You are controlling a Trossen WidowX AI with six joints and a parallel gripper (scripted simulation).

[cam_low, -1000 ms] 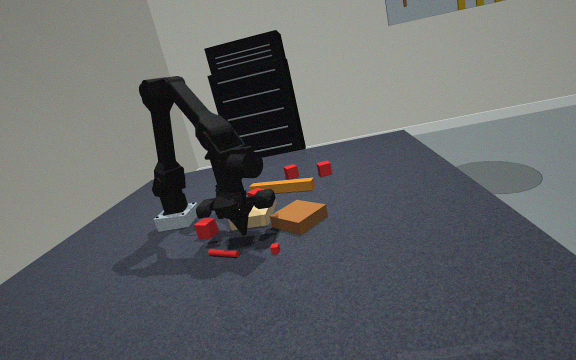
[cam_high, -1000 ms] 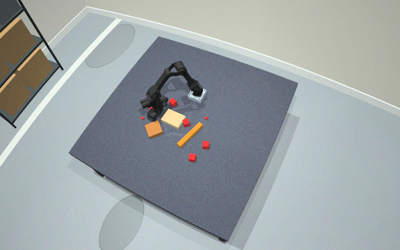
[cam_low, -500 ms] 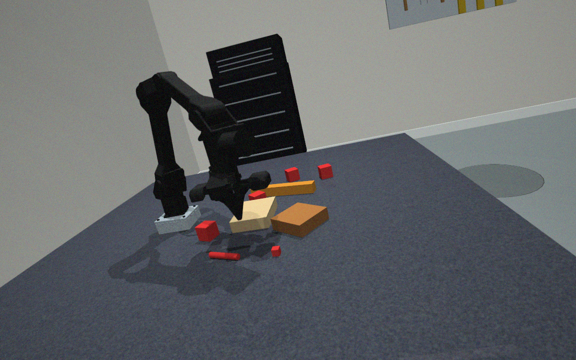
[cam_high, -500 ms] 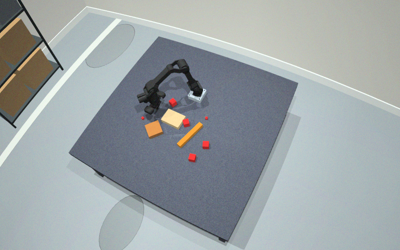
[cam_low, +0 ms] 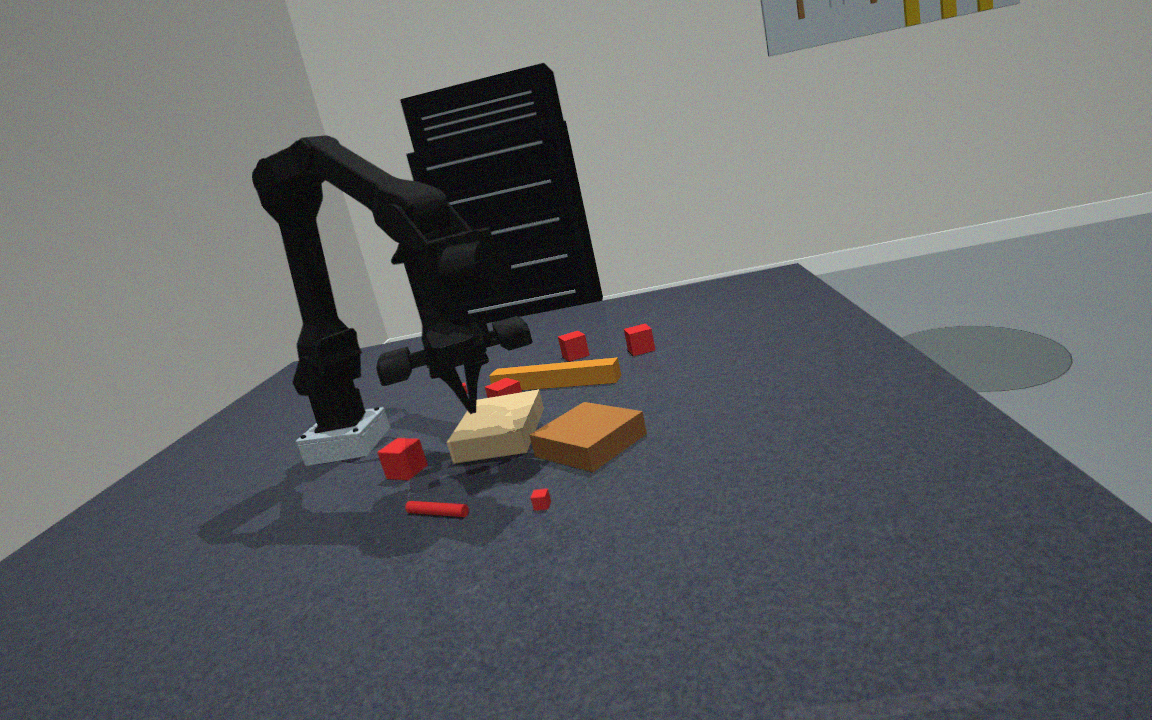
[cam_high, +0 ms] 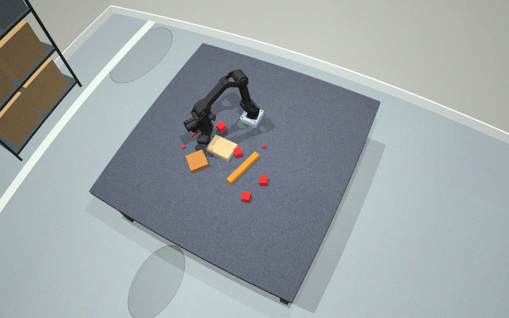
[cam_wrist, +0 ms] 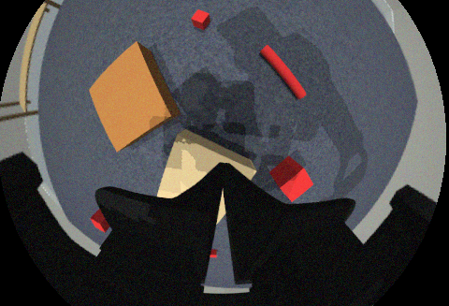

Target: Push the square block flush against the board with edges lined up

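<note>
The square orange-brown block (cam_high: 197, 160) (cam_low: 589, 425) (cam_wrist: 131, 97) lies flat on the table. The pale tan board (cam_high: 222, 147) (cam_low: 504, 424) (cam_wrist: 184, 170) lies beside it. A small gap shows between their nearest corners in the wrist view, and their facing sides are not parallel. My gripper (cam_low: 473, 411) (cam_wrist: 224, 167) is shut and holds nothing. Its tips are over the board, and seem a little above its top. In the top view the hand hides the fingertips, and in the wrist view the fingers cover much of the board.
A red cube (cam_high: 221, 126) (cam_low: 402, 458) (cam_wrist: 292, 182) stands on the arm-base side of the board. Another red cube (cam_high: 238, 152) (cam_low: 504, 387) is close at its far end, before an orange bar (cam_high: 243, 168) (cam_low: 562, 373). A red cylinder (cam_low: 437, 509) (cam_wrist: 283, 73) and tiny red cube (cam_low: 540, 499) (cam_wrist: 201, 20) lie nearby.
</note>
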